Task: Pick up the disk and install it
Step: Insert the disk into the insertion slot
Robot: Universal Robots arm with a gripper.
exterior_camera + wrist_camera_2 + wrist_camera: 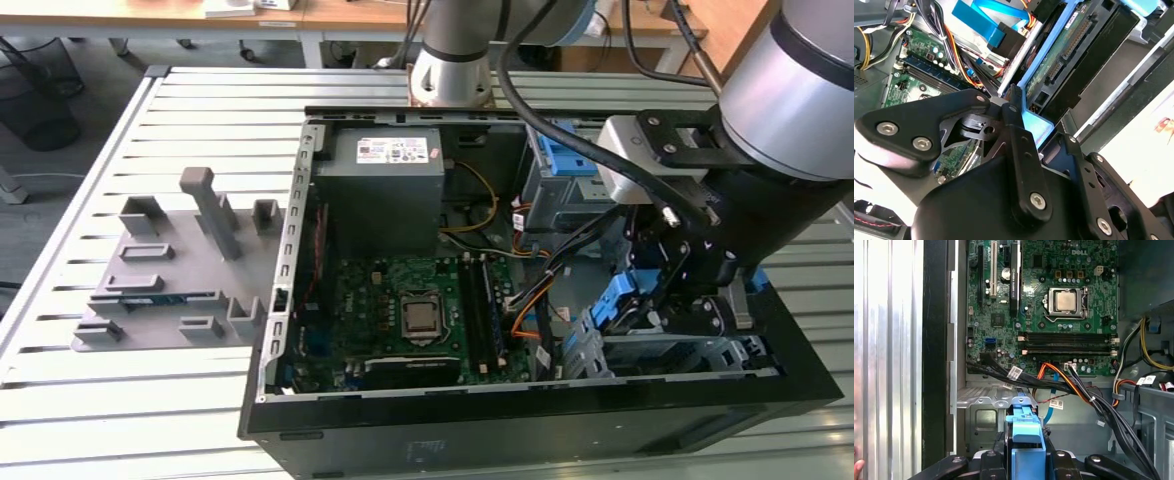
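Bright, even light is falling on the worktop point(80, 400) in the exterior view and its metal is shining, while the inside of the computer case point(534, 422) is lying in soft shadow and the arm point(801, 80), close to the lens, is blurring. In the first wrist view the worktop is glaring pale, the circuit board point(1054, 315) is showing sharp, and the claw point(1026, 462) clamping the disk point(1024, 427) is looking soft. In the second wrist view a white patch point(1149, 130) is blowing out.
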